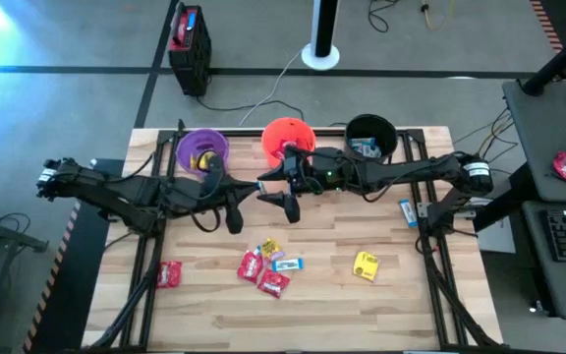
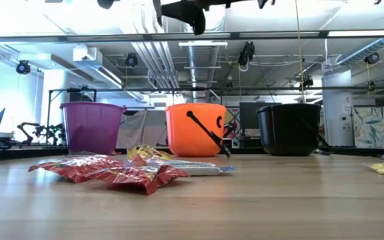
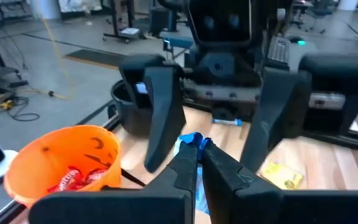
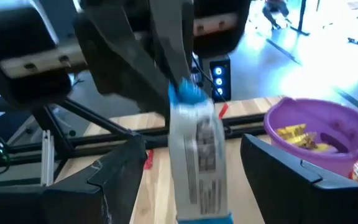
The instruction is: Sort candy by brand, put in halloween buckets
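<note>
Three halloween buckets stand in a row at the table's far edge: purple (image 1: 201,149), orange (image 1: 285,136) and black (image 1: 369,136). In front of the orange one, high over the table, my two grippers face each other. My left gripper (image 3: 199,148) is shut on a blue-and-white candy packet (image 4: 197,149). My right gripper (image 4: 207,180) is open; its fingers stand on either side of the packet without touching it. Loose candy lies on the near half of the table: red (image 1: 273,283), yellow (image 1: 366,265) and blue-and-white (image 1: 288,264). My left gripper pinches the packet's blue top end (image 4: 184,93) between its two fingertips (image 4: 178,65). The fingers come from the table's left, slanting slightly down. The packet hangs upright below them, well clear of the table.
The purple bucket holds yellow candy (image 4: 300,135), the orange one red candy (image 3: 79,177), the black one blue-and-white candy (image 1: 367,147). One blue-and-white packet (image 1: 408,211) lies near the right edge and a red one (image 1: 170,273) at the near left.
</note>
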You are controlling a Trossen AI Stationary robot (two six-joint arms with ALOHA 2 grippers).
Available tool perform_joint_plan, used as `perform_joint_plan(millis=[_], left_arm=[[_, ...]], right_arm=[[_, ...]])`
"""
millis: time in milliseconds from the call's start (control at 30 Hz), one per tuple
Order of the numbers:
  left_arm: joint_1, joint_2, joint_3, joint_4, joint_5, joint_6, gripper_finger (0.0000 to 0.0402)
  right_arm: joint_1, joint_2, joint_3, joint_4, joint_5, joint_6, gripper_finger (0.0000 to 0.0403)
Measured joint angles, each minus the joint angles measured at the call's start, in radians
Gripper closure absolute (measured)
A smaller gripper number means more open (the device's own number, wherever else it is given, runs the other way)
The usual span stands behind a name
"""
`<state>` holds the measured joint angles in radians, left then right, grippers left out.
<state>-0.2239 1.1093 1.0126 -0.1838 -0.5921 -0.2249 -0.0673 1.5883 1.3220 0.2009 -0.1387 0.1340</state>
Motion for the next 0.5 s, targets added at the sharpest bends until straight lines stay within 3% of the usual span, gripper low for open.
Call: perform_joint_plan(millis=[300, 500], left_arm=[[0.012, 0.015, 0.003, 0.079, -0.002, 0.036, 0.0401], [0.012, 0.015, 0.003, 0.079, 0.016, 0.034, 0.0402]], right_arm=[[0.004, 0.000, 0.000, -0.027, 0.000, -0.030, 0.0153], [0.004, 0.000, 0.000, -0.027, 0.005, -0.051, 0.0189]])
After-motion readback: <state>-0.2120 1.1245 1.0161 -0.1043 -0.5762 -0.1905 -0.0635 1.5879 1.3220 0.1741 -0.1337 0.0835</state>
